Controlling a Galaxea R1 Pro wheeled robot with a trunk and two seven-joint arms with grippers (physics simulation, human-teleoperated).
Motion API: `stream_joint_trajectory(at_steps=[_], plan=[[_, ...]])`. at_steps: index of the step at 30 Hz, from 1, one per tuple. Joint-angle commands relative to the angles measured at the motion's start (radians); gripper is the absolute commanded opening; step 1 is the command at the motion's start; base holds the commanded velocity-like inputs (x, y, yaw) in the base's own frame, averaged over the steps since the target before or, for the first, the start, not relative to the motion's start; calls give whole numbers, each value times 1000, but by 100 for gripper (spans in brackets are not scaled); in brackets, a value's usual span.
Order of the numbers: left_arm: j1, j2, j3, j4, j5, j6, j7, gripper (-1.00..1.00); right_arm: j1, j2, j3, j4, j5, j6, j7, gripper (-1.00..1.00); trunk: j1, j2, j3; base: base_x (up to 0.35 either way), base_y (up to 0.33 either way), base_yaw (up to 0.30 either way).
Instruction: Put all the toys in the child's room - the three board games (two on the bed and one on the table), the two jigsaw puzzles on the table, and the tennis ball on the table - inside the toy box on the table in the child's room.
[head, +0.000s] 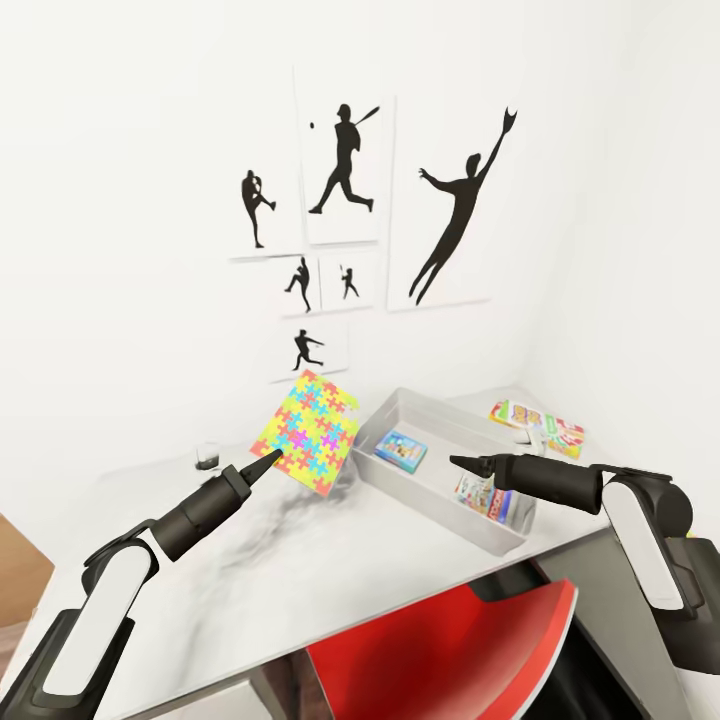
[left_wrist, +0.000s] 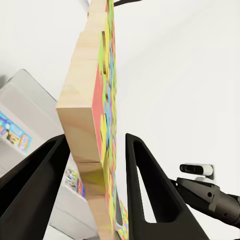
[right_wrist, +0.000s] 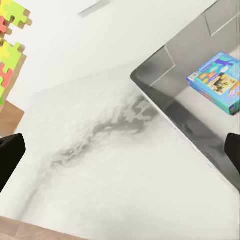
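Head view: left gripper (head: 272, 457) clamps a jigsaw puzzle (head: 310, 432) by its lower corner, held tilted above the desk (head: 300, 590) just beside the toy box (head: 385, 422), prob. to drop it in. Blue board game (head: 401, 450) lies inside.

Left wrist view: fingers (left_wrist: 150, 200) pinch the puzzle's edge.

Right wrist view: right gripper (right_wrist: 120, 155) spread wide, empty, near the box.

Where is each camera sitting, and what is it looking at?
Head view: up on the robot's head, looking down at the table, toy box and both arms.
Left wrist view: by the left gripper, its fingers around a jigsaw puzzle.
Right wrist view: by the right gripper, over the tabletop.
Shared: the blue board game inside the toy box appears in the head and right wrist views.
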Motion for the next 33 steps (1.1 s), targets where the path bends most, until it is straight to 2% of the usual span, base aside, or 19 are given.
stream_joint_trajectory(at_steps=[1,13,33], plan=[[-1,0,0,0,7,5,2,-100,-1,0,-1,0,8,4,10,100,1,-2,-2,151,-157,0],[-1,-2,-2,0,7,4,3,-100,-1,0,-1,0,8,4,10,100,1,-2,-2,166,-199,0],[-1,-2,-3,0,7,4,3,-100,-1,-1,-1,0,8,4,10,100,1,-2,-3,21,-24,0]])
